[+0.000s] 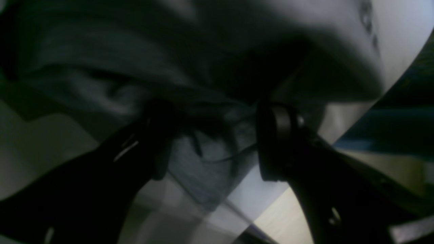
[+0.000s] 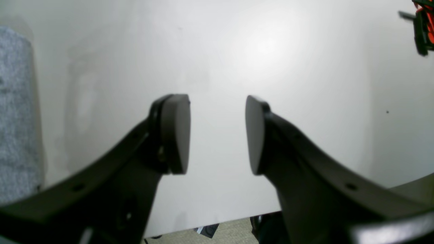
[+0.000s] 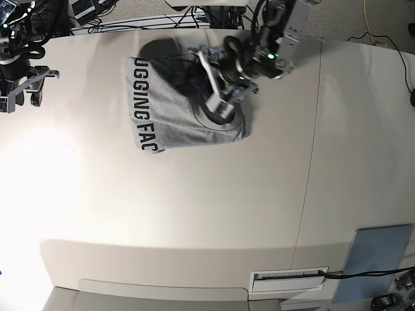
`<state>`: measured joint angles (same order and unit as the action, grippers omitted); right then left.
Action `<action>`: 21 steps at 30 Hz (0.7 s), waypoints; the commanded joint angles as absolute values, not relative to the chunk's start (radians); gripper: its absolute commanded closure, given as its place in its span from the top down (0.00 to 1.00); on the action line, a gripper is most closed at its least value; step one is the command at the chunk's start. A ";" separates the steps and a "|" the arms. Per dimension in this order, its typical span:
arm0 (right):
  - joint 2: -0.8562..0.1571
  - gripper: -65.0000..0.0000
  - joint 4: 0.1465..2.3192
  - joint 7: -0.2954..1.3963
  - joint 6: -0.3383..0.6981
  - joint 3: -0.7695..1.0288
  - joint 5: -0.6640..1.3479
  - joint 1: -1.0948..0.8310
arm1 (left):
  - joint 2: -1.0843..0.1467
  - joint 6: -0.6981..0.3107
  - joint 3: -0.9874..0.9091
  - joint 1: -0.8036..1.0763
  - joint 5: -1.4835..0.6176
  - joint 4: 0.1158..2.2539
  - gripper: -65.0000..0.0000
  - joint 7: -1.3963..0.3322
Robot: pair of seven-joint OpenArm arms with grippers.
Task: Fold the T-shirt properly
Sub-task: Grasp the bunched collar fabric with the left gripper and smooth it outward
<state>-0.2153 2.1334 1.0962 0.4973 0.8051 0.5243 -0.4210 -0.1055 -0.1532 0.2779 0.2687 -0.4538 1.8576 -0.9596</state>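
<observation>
Under left end effector (image 3: pixel 220 107): T-shirt (image 3: pixel 170 120).

Base view: high overhead, looking steeply down on the whole table (image 3: pixel 194 214), arms entering at the frame's top edge. Left wrist view: pressed very close, dark and blurred, looking out between its fingers (image 1: pixel 278 142) at grey T-shirt (image 1: pixel 203 162) fabric, the same T-shirt (image 3: pixel 181 116) seen upper centre from above. Right wrist view: near, angled down past its pads (image 2: pixel 176 132) onto bare table (image 2: pixel 271 51), T-shirt (image 2: pixel 17 118) edge at frame left.
</observation>
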 commanded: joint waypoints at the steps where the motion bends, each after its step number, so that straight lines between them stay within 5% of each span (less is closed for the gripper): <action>1: -0.230 0.41 2.146 1.077 0.496 0.813 0.532 -0.421 | -0.099 -0.179 0.269 0.278 -0.496 1.875 0.60 -0.942; 8: -0.230 0.41 2.146 1.078 0.497 0.813 0.534 -0.421 | -0.094 -0.221 0.295 0.299 -0.576 1.874 0.59 -0.918; 21: -0.230 0.41 2.146 1.114 0.496 0.813 0.534 -0.421 | -0.077 -0.094 0.310 0.297 -0.486 1.860 0.55 -0.855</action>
<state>-0.2157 2.1334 1.1297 0.4973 0.8051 0.5247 -0.4210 -0.0864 -0.0917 0.3084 0.3016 -0.4618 1.8458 -0.8734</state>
